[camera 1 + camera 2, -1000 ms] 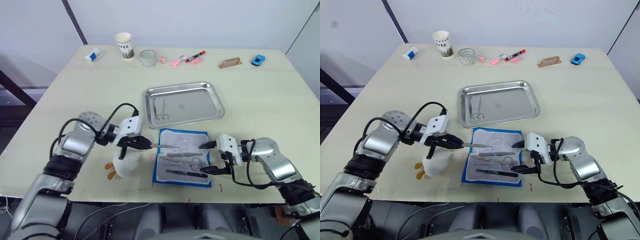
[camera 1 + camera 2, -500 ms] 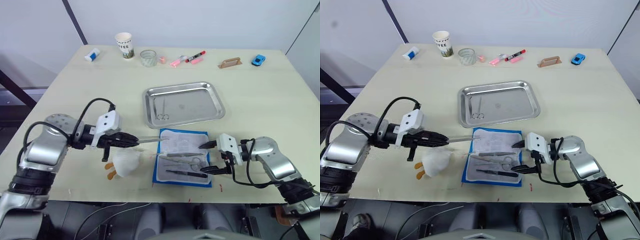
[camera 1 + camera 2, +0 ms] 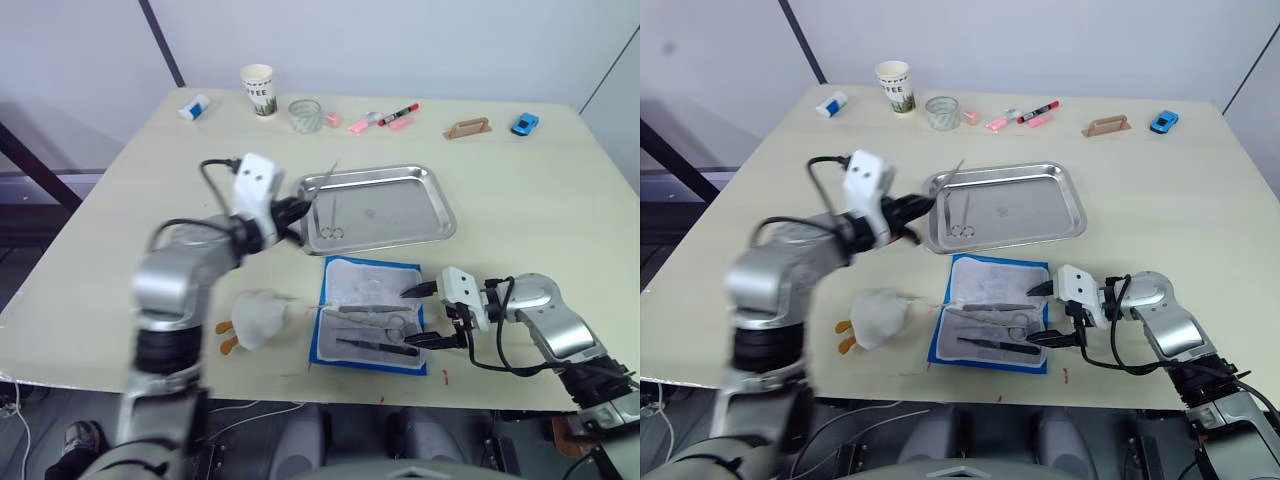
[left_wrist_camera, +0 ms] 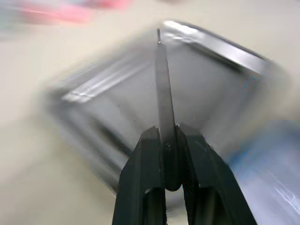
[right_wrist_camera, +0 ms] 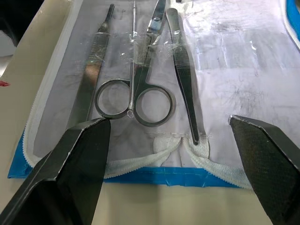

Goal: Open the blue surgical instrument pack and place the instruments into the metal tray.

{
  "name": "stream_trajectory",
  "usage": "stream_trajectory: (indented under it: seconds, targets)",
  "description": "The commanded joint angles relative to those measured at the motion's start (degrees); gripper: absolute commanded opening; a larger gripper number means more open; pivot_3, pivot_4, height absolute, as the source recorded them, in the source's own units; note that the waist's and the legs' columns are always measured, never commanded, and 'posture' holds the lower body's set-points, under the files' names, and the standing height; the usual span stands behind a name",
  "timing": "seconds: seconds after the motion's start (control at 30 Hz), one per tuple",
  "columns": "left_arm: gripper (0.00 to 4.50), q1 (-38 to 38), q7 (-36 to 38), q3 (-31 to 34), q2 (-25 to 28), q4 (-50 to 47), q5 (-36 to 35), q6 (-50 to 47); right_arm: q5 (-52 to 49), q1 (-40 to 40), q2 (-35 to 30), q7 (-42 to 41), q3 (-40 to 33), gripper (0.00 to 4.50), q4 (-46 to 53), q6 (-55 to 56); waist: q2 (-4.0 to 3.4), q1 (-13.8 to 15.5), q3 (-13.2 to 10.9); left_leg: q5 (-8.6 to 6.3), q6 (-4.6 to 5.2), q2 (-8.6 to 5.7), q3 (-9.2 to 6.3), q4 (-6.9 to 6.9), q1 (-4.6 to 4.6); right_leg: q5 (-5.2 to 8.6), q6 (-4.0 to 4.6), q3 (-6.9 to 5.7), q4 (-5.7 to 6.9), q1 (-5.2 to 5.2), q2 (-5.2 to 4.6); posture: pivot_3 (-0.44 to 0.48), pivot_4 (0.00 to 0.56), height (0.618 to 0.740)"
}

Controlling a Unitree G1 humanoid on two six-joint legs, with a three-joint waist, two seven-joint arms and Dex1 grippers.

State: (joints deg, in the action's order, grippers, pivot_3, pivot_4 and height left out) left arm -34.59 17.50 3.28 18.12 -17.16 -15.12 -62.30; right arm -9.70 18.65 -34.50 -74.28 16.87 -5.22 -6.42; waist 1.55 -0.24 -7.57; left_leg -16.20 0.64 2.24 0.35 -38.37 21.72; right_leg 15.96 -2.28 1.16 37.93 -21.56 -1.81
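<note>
A pale beige table (image 3: 120, 210) set against a plain grey-white wall carries everything, and the metal tray (image 3: 440, 205) sits near its middle as the handy landmark. Directly on the robot's side of the tray lies the blue surgical instrument pack (image 3: 325, 345), already opened flat with its pale lining up; several instruments (image 5: 145, 98) rest inside it, among them ring-handled scissors and slim straight tools, while one pair of scissors (image 3: 329, 222) already lies in the tray's left part. The left gripper (image 3: 288, 212) hovers at the tray's left edge, its fingers (image 4: 140, 164) clamped together on a thin steel instrument (image 4: 163, 112) whose long axis points up and across that rim toward the tray's interior. So the tray lies straight ahead of the held tool, and the release looks to need only a short reach inward over the rim. The right gripper (image 3: 424, 313) sits at the pack's right edge, on the robot's side of the tray, jaws spread wide and empty, facing along the remaining instruments. It seems the nearer arm for those, the left for the tray.
</note>
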Motion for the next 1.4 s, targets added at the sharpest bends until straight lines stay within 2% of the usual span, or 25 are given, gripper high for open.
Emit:
stream_trajectory:
  seconds: [0.03, 0.2, 0.4, 0.6, 1.03, 1.4]
  targets:
    - [0.06, -2.4, -10.7, -0.3, -7.2, 0.6, 4.2, -0.8, 1.6, -2.1, -0.3, -0.9, 3.1, 4.4, -1.5, -2.4, -0.06, -0.5, 0.0, 0.0, 0.0, 0.0, 0.04, 0.01, 0.0, 0.0, 0.0, 0.05, -0.01, -0.03, -0.03, 0.0, 0.15, 0.74]
    - [0.06, -5.8, -20.1, -0.5, -16.1, 7.1, 8.1, -0.4, 1.5, -2.0, -1.0, -1.3, 2.9, 4.4, -0.8, -2.8, -0.13, -0.4, 0.0, 0.01, -0.02, -0.05, -0.25, 0.07, 0.02, 0.01, 0.02, 0.12, -0.02, -0.06, -0.03, 0.0, 0.15, 0.74]
    - [0.06, -9.1, -25.8, -2.0, -22.2, 15.2, 11.2, 2.6, 1.3, -2.2, -1.7, -1.6, 2.9, 4.4, 0.0, -3.4, -0.13, -0.2, 0.0, 0.01, -0.02, -0.13, -0.27, 0.06, 0.04, 0.01, 0.01, -0.02, -0.05, -0.03, -0.1, 0.0, 0.15, 0.74]
    - [0.06, -10.4, -27.3, -2.7, -25.7, 21.7, 12.1, 6.4, 1.3, -2.3, -1.7, -1.5, 3.0, 4.4, 0.7, -4.0, -0.15, -0.2, -0.1, 0.02, -0.04, -0.15, -0.27, 0.06, 0.05, 0.01, 0.01, -0.07, -0.07, -0.03, -0.11, 0.0, 0.15, 0.74]
    - [0.06, -11.0, -30.2, -1.1, -27.8, 26.5, 11.8, 7.2, 1.3, -3.0, -1.8, -1.1, 3.0, 4.4, 1.7, -4.5, -0.16, -0.2, -0.1, 0.07, -0.13, -0.16, -0.28, 0.06, 0.06, 0.01, 0.0, -0.09, -0.08, -0.03, -0.11, 0.0, 0.15, 0.74]
    - [0.06, -11.4, -30.9, -2.3, -28.1, 29.4, 12.2, 8.5, 1.2, -3.7, -2.2, -0.9, 2.8, 4.4, 2.6, -4.8, -0.16, -0.2, -0.1, 0.1, -0.19, -0.16, -0.28, 0.06, 0.06, 0.01, 0.0, -0.09, -0.08, -0.03, -0.11, 0.0, 0.15, 0.74]
